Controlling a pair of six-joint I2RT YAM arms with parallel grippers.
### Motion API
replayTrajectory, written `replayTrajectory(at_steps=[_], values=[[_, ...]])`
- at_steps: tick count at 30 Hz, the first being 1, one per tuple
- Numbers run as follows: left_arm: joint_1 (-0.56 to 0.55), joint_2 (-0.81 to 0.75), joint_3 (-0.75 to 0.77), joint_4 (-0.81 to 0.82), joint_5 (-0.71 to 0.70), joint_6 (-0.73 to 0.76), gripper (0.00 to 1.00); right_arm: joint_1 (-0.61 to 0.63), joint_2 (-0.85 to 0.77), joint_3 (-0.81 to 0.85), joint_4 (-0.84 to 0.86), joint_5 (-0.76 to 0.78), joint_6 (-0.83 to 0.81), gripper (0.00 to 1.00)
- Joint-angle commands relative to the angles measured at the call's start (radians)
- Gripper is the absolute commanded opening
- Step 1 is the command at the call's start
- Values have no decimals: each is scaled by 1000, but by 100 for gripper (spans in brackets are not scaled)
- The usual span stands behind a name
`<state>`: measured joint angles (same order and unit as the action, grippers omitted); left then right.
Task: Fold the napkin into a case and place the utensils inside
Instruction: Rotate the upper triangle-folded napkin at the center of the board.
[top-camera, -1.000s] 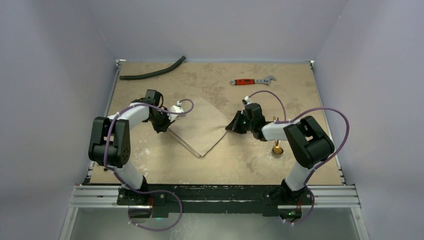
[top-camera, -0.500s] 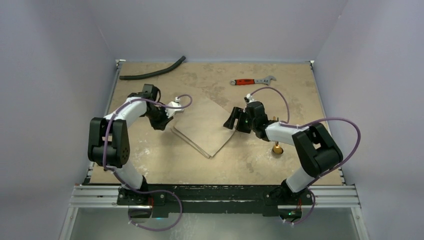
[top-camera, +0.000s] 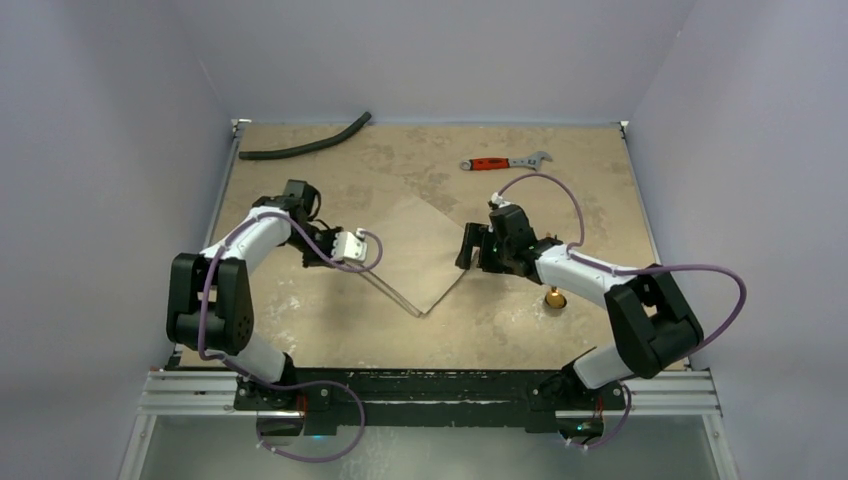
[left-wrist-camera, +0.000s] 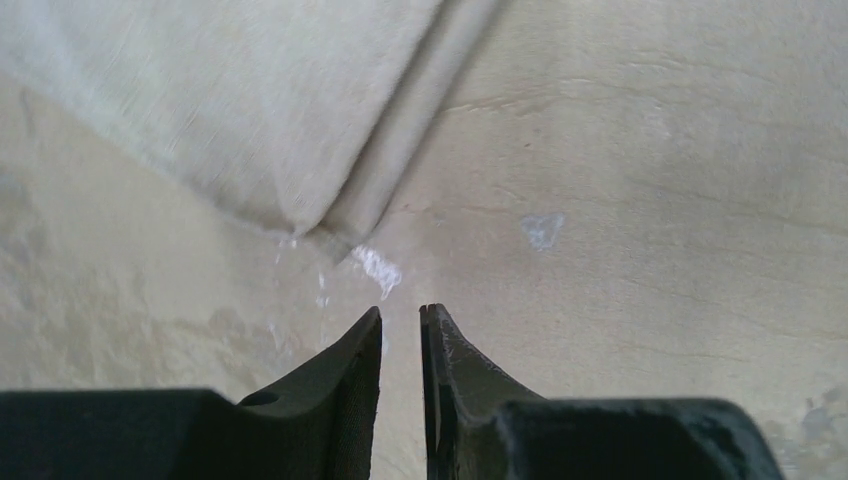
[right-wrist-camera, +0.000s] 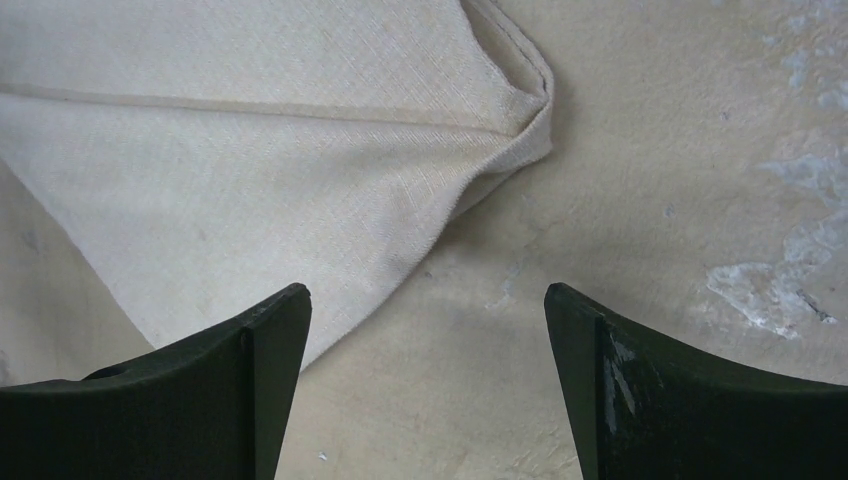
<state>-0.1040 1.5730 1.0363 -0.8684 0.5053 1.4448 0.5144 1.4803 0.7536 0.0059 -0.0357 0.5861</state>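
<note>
Napkin folded, flat on table, between grippers. Left gripper narrow gap, empty, just off napkin corner. Right gripper wide, empty, beside opposite corner. Utensils right of napkin, apart.

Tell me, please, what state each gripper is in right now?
Left gripper: barely open, holding nothing; the napkin corner lies just ahead of it.
Right gripper: wide open, holding nothing.
</note>
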Motion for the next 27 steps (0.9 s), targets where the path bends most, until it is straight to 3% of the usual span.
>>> replayTrajectory(at_steps=[1,6,9,10,11,15,16,17,18,24,27], values=[[-60,-22,-47,59,10,296,20,-2,-1,46,-67,15,13,90],[-109,-25,-79,179,-41,405,30,-8,109,135,-52,22,4,87],[-116,-18,-73,156,-72,468,32,-15,188,190,-41,5,0,84],[-117,-14,-76,143,-90,495,41,-17,210,207,-44,3,-2,83],[-117,-14,-85,139,-106,516,43,-17,234,220,-45,1,-4,81],[-117,-11,-117,140,-126,556,46,-17,300,252,-50,13,-9,77],[-117,-8,-124,149,-128,560,48,-17,310,255,-50,17,-9,76],[-120,-5,-130,162,-129,558,59,-18,316,254,-47,21,-10,75],[-123,0,-131,169,-130,553,61,-19,320,253,-42,26,-10,74],[-143,6,-150,148,-125,529,57,-35,342,281,-27,33,-18,70],[-152,5,-164,171,-112,466,51,-35,350,308,-28,33,-21,69]])
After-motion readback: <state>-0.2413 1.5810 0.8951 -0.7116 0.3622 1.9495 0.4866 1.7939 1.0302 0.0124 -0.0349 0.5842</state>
